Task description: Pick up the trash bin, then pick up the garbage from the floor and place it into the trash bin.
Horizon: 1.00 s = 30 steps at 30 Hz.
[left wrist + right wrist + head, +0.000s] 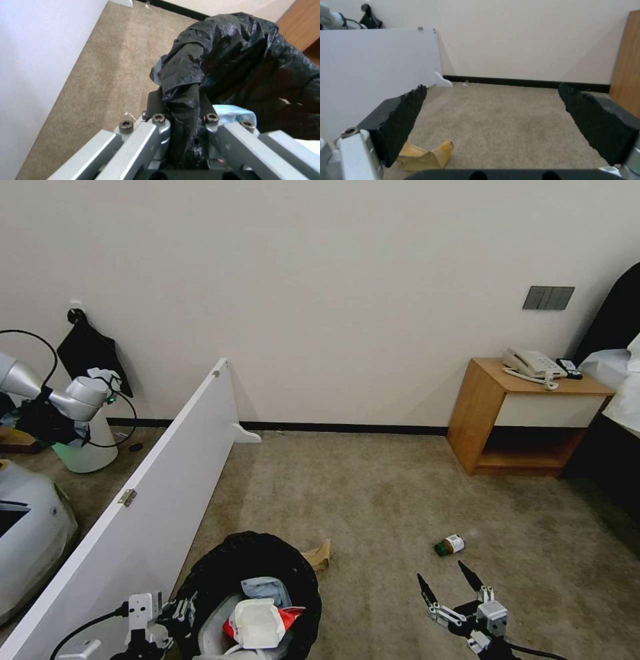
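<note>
The trash bin (220, 573), lined with a crinkled black bag, sits at the lower left of the head view. It holds white wads, a pale blue piece and a red packet (288, 617). My left gripper (175, 610) is shut on its near-left rim. The left wrist view shows the left gripper (181, 107) clamping the bag-covered edge of the trash bin (240, 55). My right gripper (448, 580) hangs open and empty over the carpet. Just beyond it lies a small green-capped bottle (450, 545). A torn brown paper bag (319, 555) lies beside the bin, and the right wrist view shows the paper bag (423, 156) near the right gripper (491, 92).
A long white panel (153, 493) runs diagonally along the bin's left side. A wooden nightstand (520, 413) with a telephone stands at the far right wall beside a bed edge. Another robot arm (73, 403) stands behind the panel. Open carpet (373, 493) lies ahead.
</note>
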Motion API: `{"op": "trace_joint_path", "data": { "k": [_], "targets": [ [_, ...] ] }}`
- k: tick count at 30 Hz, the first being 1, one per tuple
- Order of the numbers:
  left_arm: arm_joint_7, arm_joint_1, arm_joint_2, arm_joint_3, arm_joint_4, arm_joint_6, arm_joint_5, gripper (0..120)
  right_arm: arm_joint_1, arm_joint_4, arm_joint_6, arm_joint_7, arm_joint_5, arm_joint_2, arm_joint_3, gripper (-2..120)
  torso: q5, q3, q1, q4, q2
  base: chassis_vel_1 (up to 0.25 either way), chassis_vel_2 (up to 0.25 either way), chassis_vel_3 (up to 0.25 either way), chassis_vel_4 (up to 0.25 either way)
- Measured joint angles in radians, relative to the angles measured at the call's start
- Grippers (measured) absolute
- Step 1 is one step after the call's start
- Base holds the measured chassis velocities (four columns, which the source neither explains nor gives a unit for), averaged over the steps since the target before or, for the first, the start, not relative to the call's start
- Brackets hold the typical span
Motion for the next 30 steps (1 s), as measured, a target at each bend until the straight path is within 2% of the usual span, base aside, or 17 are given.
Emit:
{"op": "trace_joint_path", "data": {
  "k": [30],
  "targets": [
    [0.002, -0.001, -0.001, -0.001, -0.003, -0.002, 0.0, 4, 0.003, 0.001, 0.0, -0.001, 0.0, 0.0, 0.002, 100, 0.0, 0.0, 0.0, -0.0001, 0.0, -0.015, 0.012, 0.015, -0.012]
  ]
}}
